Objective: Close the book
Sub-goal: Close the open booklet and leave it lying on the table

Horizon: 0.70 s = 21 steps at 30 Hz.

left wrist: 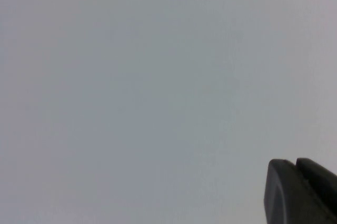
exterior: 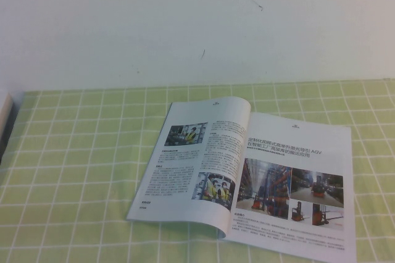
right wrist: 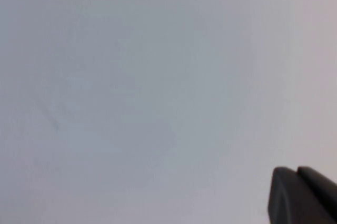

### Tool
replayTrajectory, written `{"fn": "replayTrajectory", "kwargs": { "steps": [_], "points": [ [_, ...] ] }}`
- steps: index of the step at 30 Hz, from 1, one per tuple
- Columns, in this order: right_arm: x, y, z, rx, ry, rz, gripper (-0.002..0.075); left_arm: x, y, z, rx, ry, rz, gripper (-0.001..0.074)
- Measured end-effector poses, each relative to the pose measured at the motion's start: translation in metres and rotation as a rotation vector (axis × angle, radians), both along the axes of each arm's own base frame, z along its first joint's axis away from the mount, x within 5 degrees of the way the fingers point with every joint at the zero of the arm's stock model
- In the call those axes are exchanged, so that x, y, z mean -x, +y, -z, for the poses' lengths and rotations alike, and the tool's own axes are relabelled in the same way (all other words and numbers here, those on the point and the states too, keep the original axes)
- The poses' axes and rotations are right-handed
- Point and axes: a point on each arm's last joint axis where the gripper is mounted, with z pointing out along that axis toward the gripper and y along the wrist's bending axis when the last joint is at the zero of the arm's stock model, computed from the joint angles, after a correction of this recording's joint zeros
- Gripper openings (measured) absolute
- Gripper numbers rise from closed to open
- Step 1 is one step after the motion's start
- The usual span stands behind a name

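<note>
Book (exterior: 247,170) lying open on the green checked cloth (exterior: 74,152), spread face up, toward the right and near side of the table in the high view; white wall (exterior: 185,22) behind it, with a few faint marks.

Left page (exterior: 191,164) arches up in a soft curve toward the spine, its outer edge down on the cloth; it carries columns of text and two photos of people in yellow vests. Right page (exterior: 296,176) lies flat, with a dark heading and warehouse photos with red lift trucks; its near edge runs out of the high view. A pale object (exterior: 5,112) sits at the far left rim of the table, well apart from the book; what it is cannot be told.

Left gripper (left wrist: 300,192) shows only in its own wrist view, as a dark rounded tip against a blank pale surface (left wrist: 147,87); nothing lies ahead of it but that surface, and whether its jaws are released or clenched cannot be told. Right gripper (right wrist: 301,195) is much the same in its wrist view, a dark tip against a pale background (right wrist: 147,87) with faint smudges; its jaws' state cannot be told either.

Neither gripper is on the book; the book appears ahead of neither one, so where it lies relative to the jaws cannot be told.
</note>
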Motion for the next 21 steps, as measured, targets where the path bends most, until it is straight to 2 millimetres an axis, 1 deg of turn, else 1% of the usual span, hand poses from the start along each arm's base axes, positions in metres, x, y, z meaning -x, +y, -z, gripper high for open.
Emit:
{"fn": "replayTrajectory", "kwargs": {
  "steps": [4,8,11,14,16,17,21],
  "points": [
    [0.007,0.0,-0.018,-0.001,-0.217,-0.005,-0.0003,0.006,0.001,-0.011,-0.007,-0.136,-0.013,-0.0004],
    [0.015,0.0,-0.031,-0.007,-0.381,-0.008,-0.0003,0.008,0.001,-0.015,-0.01,-0.191,-0.019,-0.0004],
    [0.018,0.0,-0.036,-0.021,-0.443,-0.007,-0.0003,0.009,0.001,-0.016,-0.011,-0.203,-0.02,-0.0004],
    [0.018,-0.001,-0.039,-0.042,-0.428,-0.006,-0.0003,0.008,0.001,-0.015,0.013,-0.193,-0.009,-0.0004],
    [0.02,-0.002,-0.053,-0.051,-0.408,-0.007,-0.0003,0.007,0.0,-0.019,0.001,-0.14,0.002,-0.0004],
    [0.022,-0.002,-0.063,-0.056,-0.395,-0.009,-0.0003,0.007,-0.001,-0.022,-0.011,-0.121,0.004,-0.0004],
    [0.034,-0.001,-0.105,-0.055,-0.344,-0.012,-0.0003,0.017,-0.003,-0.065,-0.031,-0.047,0.015,-0.0004]
  ]
}}
